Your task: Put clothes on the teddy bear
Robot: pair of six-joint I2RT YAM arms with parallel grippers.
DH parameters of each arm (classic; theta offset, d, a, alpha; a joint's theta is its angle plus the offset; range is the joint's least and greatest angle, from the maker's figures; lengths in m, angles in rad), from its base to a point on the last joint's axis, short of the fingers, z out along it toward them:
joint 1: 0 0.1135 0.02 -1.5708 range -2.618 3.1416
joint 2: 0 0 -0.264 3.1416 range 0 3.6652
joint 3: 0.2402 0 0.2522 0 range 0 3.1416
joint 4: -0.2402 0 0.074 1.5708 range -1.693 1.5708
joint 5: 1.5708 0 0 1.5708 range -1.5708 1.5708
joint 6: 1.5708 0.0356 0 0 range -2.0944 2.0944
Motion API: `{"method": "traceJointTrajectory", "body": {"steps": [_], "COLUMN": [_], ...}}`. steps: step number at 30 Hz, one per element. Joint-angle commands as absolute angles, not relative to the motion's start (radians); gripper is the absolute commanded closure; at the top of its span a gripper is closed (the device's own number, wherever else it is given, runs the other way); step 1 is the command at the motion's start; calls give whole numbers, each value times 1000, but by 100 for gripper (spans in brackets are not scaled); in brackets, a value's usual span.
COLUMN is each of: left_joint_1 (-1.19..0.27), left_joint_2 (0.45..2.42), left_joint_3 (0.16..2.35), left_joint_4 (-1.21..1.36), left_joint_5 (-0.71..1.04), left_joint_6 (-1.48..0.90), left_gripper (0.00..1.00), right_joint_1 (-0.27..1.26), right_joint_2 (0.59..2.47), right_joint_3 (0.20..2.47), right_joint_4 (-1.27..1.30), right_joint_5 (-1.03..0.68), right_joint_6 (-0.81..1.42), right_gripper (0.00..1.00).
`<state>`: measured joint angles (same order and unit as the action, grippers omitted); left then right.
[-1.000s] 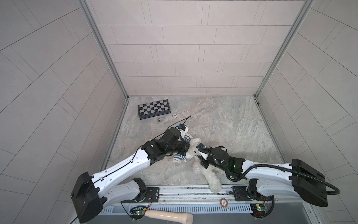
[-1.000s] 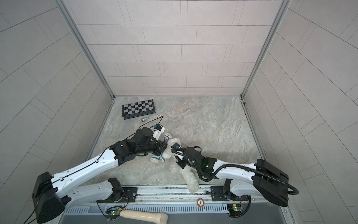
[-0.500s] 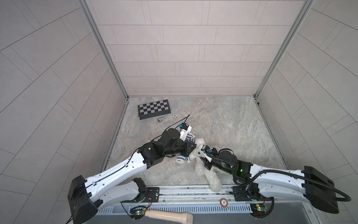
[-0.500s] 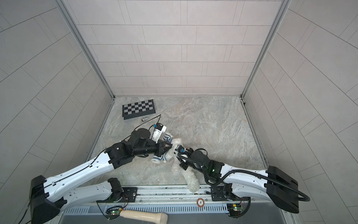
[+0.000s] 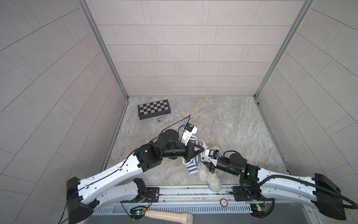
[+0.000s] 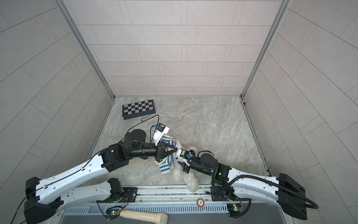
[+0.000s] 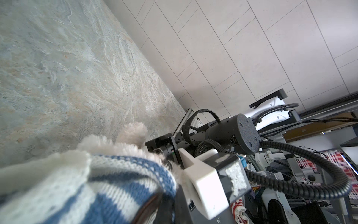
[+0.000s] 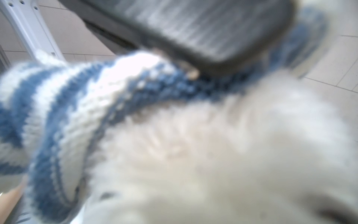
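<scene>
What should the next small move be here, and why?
Probably the left gripper, shut on the striped shirt, should draw the hem a little across the teddy bear. The shirt is bunched at the bear's side with most of the fur bare, and the right gripper is against its body.

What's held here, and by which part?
The left gripper is shut on the striped shirt at its blue-edged rim. The right gripper is pressed into the teddy bear; whether it grips cannot be told.

The teddy bear (image 5: pixel 213 183) is fluffy white plush; the shirt (image 5: pixel 192 166) is chunky blue-and-white knit; the table (image 5: pixel 232 126) looks like matt, veined stone.
</scene>
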<state>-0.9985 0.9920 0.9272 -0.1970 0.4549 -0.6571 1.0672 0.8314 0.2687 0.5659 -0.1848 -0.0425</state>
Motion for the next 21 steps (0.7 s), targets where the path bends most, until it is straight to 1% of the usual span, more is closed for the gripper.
{"method": "traceJointTrajectory", "body": {"steps": [1, 7, 12, 21], "left_joint_1": [-1008, -1016, -1053, -1100], "left_joint_2": [1005, 1069, 1119, 1186], "left_joint_3": [988, 1080, 1153, 1231], "left_joint_4": [-213, -277, -412, -524], "left_joint_5": [472, 483, 424, 372], "left_joint_6": [-640, -619, -565, -528], "left_gripper": [100, 100, 100, 100], "right_joint_1": [1077, 1085, 1101, 1137], "right_joint_2": [808, 823, 767, 729], "right_joint_3": [296, 300, 303, 299], "right_joint_4": [580, 570, 543, 539], "right_joint_5": [-273, -313, -321, -312], "right_joint_6": [-101, -115, -154, -205], "right_gripper": [100, 100, 100, 100]}}
